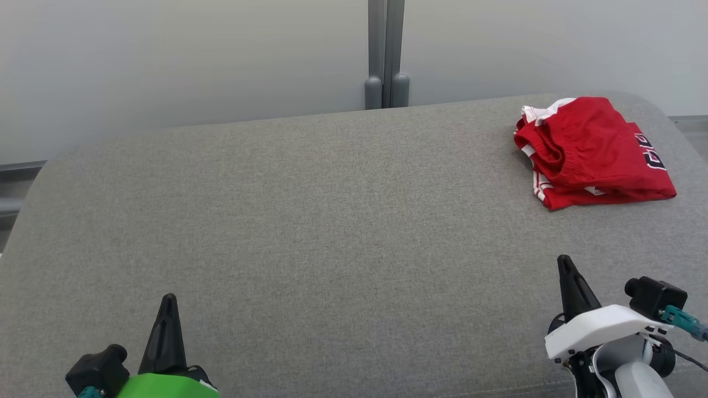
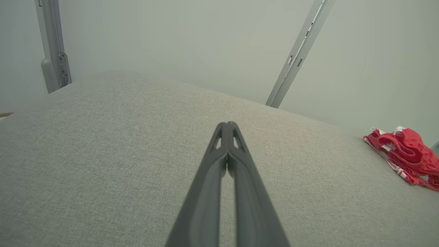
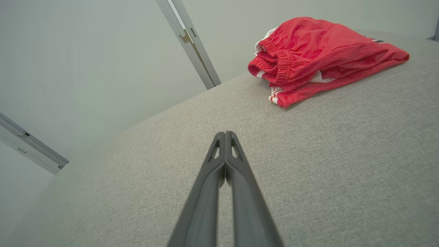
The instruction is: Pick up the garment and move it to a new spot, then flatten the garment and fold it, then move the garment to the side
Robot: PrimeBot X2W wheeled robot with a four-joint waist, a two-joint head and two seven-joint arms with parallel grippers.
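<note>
Red shorts [image 1: 592,152] folded, well ahead of right pincer [image 1: 565,262]. Right pincer, left pincer [image 1: 168,301] closed, empty. Job looks done.

the table [image 1: 276,221] has a grey woven cloth cover, matt and a little rough. the garment [image 1: 592,149] is soft red cloth with fine mesh texture. the fingers [image 2: 205,192] look like matt dark plastic.

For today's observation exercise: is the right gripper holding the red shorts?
No, the right gripper is shut on nothing, apart from the red shorts.
</note>
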